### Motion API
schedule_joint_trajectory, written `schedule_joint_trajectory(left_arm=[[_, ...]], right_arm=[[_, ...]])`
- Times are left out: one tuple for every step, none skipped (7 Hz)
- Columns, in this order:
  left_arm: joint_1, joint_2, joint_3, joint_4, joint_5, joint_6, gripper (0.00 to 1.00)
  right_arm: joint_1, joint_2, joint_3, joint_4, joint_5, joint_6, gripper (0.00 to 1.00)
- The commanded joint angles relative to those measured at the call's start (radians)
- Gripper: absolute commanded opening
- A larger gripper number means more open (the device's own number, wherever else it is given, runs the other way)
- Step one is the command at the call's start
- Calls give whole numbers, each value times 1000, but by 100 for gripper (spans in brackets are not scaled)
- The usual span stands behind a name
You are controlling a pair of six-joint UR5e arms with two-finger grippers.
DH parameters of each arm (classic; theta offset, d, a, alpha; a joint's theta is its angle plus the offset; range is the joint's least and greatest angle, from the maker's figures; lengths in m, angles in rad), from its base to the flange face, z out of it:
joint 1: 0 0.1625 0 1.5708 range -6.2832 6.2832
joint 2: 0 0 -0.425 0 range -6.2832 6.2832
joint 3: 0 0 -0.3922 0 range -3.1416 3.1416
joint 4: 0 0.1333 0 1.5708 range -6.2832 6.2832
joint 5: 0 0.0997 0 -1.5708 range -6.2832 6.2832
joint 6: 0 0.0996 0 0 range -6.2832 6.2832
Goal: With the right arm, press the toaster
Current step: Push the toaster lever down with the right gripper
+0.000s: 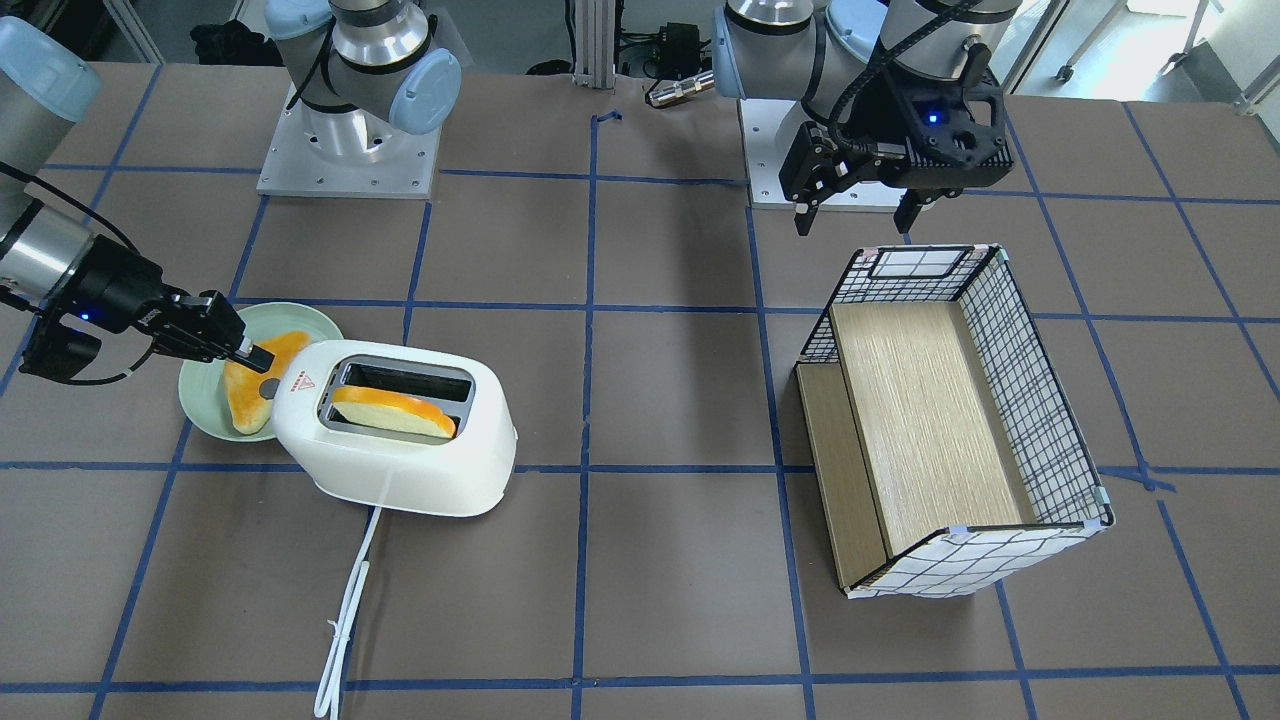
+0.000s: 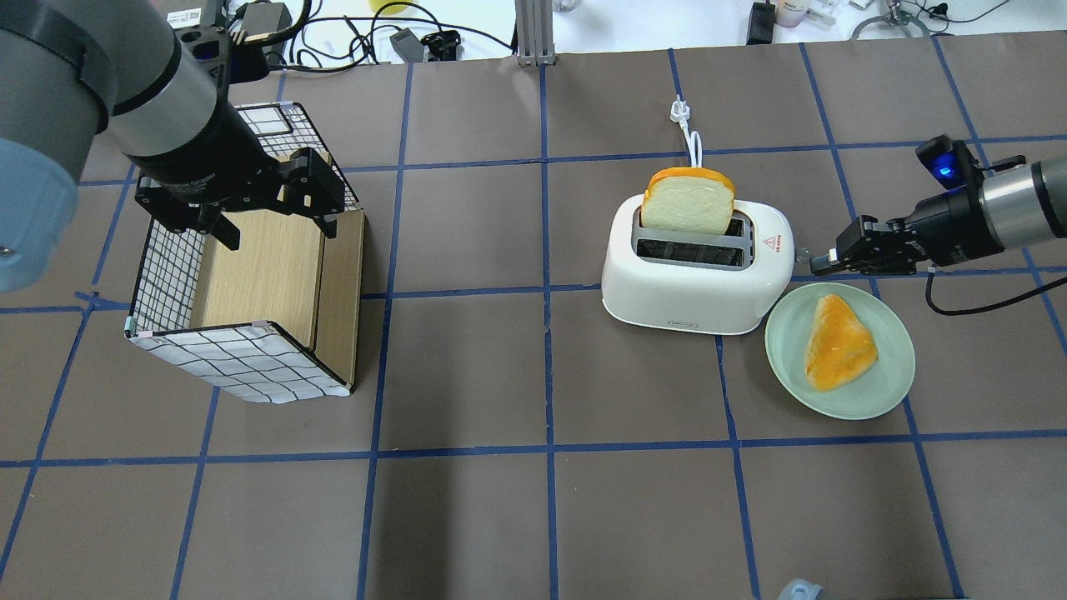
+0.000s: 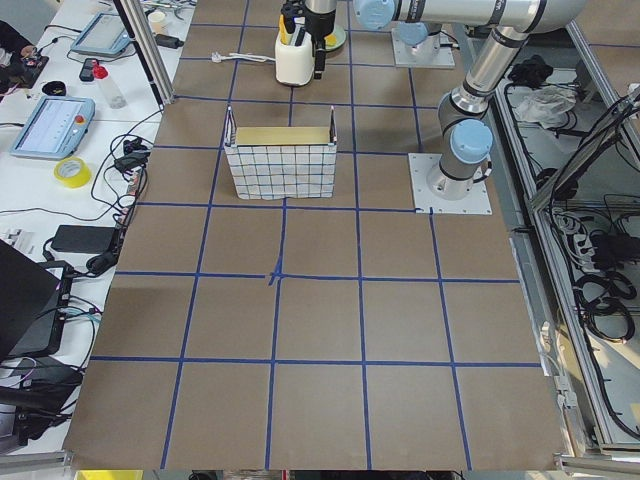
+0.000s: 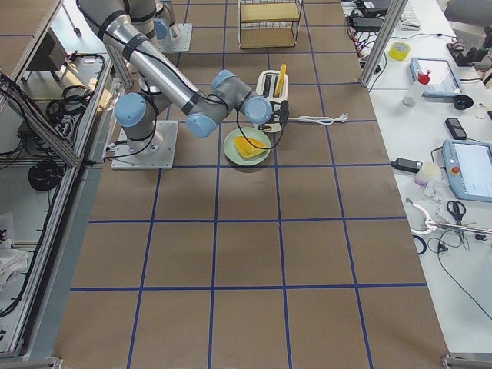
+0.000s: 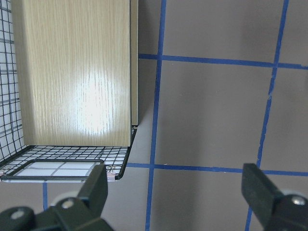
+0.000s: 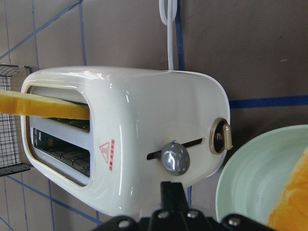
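Note:
The white toaster (image 1: 400, 450) lies right of the table's middle in the overhead view (image 2: 692, 283), with a slice of toast (image 2: 688, 204) standing high in one slot. Its grey end lever (image 6: 174, 159) shows in the right wrist view. My right gripper (image 1: 258, 355) is shut and empty, with its tip just off the lever end of the toaster (image 2: 819, 264); I cannot tell if it touches. It shows at the bottom of the right wrist view (image 6: 172, 190), close below the lever. My left gripper (image 2: 271, 225) is open and empty above the basket.
A pale green plate (image 2: 892, 375) with a piece of bread (image 2: 838, 342) sits next to the toaster, under my right wrist. The toaster's white cord (image 1: 345, 610) trails across the table. A wire basket (image 2: 167, 275) with a wooden shelf stands under the left gripper.

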Motion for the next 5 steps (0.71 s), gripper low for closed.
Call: schedule_joint_trajectory(left_arm=[[0, 0, 0, 0, 0, 0, 100], [0, 0, 0, 0, 0, 0, 100], [0, 0, 0, 0, 0, 0, 100], [0, 0, 1, 0, 0, 0, 100], [0, 0, 1, 0, -1, 0, 100]], right_arm=[[0, 17, 10, -19, 10, 0, 0], [0, 28, 16, -35, 13, 0, 0], [0, 46, 16, -54, 17, -1, 0], [0, 63, 16, -70, 17, 0, 0], [0, 68, 16, -72, 17, 0, 0]])
